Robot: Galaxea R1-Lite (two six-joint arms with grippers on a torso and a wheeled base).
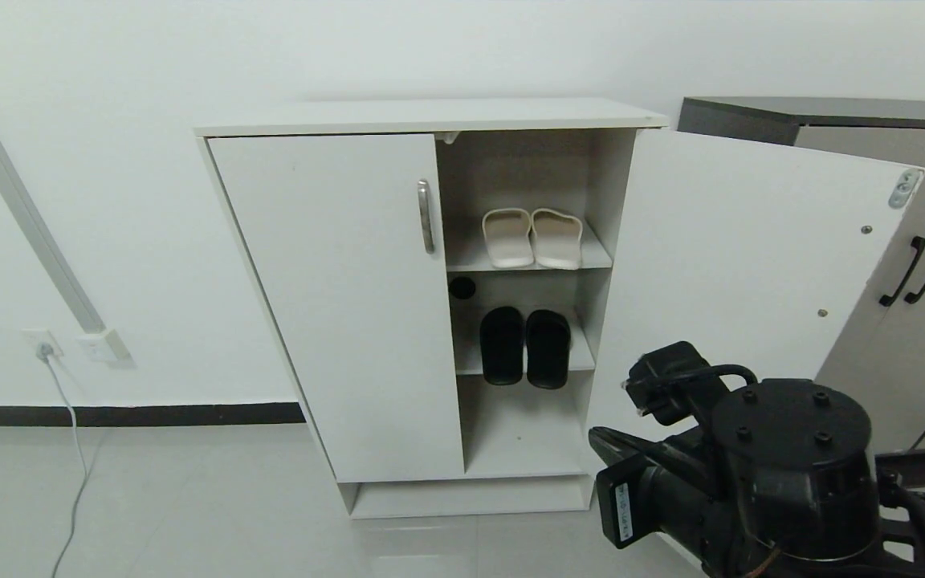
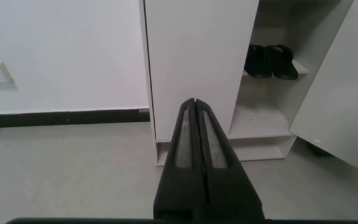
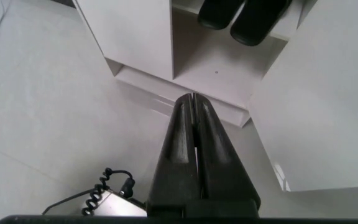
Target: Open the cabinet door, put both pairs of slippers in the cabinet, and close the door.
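The white cabinet [image 1: 326,305] stands against the wall with its right door [image 1: 743,273] swung open and its left door shut. A cream pair of slippers [image 1: 532,237] lies on the upper shelf. A black pair of slippers [image 1: 525,345] lies on the shelf below, also seen in the left wrist view [image 2: 272,61] and the right wrist view [image 3: 244,14]. My right arm is low in front of the open door. The right gripper [image 3: 194,99] is shut and empty, above the floor before the cabinet base. The left gripper [image 2: 194,104] is shut and empty, facing the closed left door.
A grey cabinet [image 1: 904,265] with black handles stands right behind the open door. A wall socket [image 1: 43,345] with a cable running down to the floor is at the left. A slanted cable duct [image 1: 21,201] runs on the wall. Tiled floor [image 1: 189,506] lies open at left.
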